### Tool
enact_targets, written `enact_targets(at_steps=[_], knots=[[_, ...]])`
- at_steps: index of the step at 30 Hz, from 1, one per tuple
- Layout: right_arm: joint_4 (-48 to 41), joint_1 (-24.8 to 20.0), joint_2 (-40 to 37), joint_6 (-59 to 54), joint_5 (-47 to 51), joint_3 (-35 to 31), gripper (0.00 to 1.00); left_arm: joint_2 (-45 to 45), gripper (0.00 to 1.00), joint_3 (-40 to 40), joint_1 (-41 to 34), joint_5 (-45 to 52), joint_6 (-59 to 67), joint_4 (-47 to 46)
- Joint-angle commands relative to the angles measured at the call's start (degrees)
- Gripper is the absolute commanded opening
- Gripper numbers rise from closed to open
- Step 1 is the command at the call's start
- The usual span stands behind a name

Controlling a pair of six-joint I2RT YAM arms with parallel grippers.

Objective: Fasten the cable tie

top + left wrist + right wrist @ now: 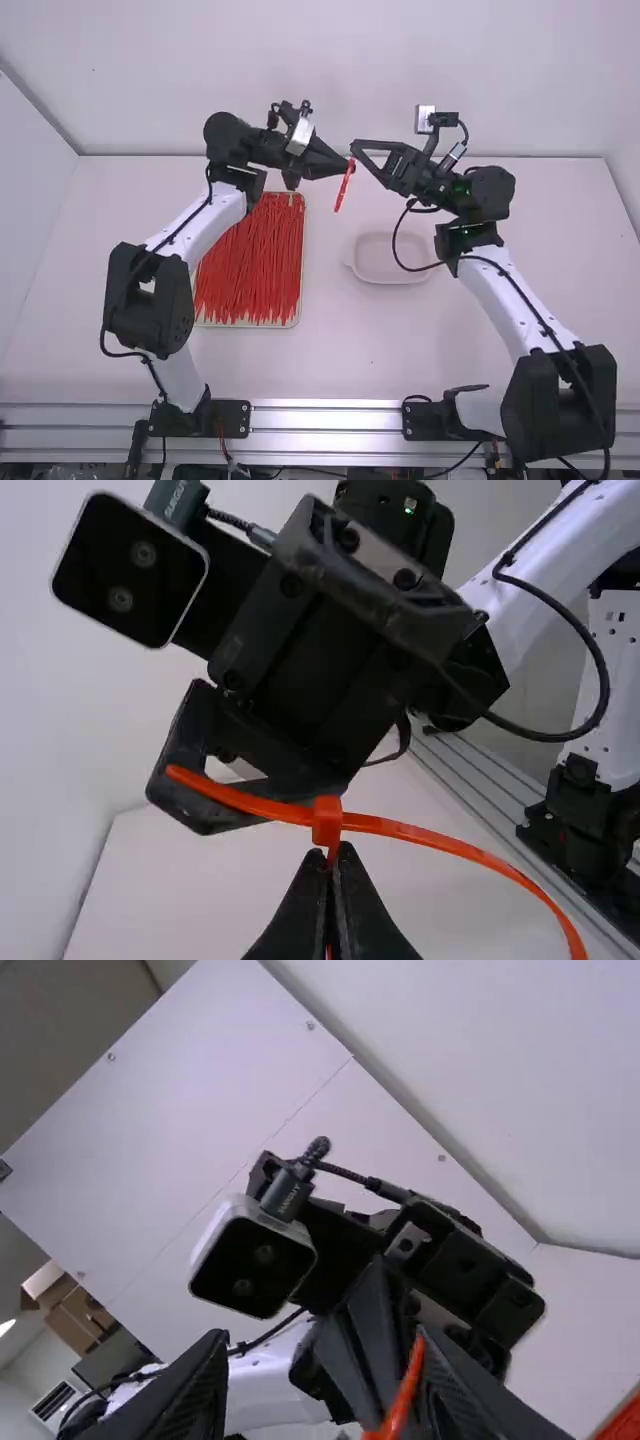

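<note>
white table (350, 345), tray (250, 325) of red ties (255, 265), bowl (375, 255)

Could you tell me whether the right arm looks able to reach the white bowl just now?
Probably yes: the bowl lies uncovered beside that arm, and the right hand is open.

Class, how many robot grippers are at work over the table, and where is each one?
2. The left gripper is raised near the tray's far end, shut on the red cable tie; the right gripper, open, faces it.
</note>
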Motion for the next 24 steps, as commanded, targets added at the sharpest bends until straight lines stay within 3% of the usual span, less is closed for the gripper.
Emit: enact_targets(at_steps=[1, 9, 20, 24], knots=[[-0.66, -0.98, 0.02, 0.20, -2.78, 0.98, 0.50, -0.44, 0.02, -0.28, -0.02, 0.76, -5.25, 3.39], [-0.59, -1.22, 0.02, 0.42, -4.90, 0.98, 0.50, -0.44, 0.02, -0.33, -0.39, 0.76, -14.36, 14.25], [-0.48, -0.42, 0.02, 0.57, -5.51, 0.98, 0.50, -0.44, 0.02, -0.33, -0.79, 0.76, -14.32, 11.32], [-0.26, -0.42, 0.02, 2.38, -5.44, 0.98, 0.39, -0.42, 0.02, -0.33, -0.63, 0.76, -14.49, 11.15]])
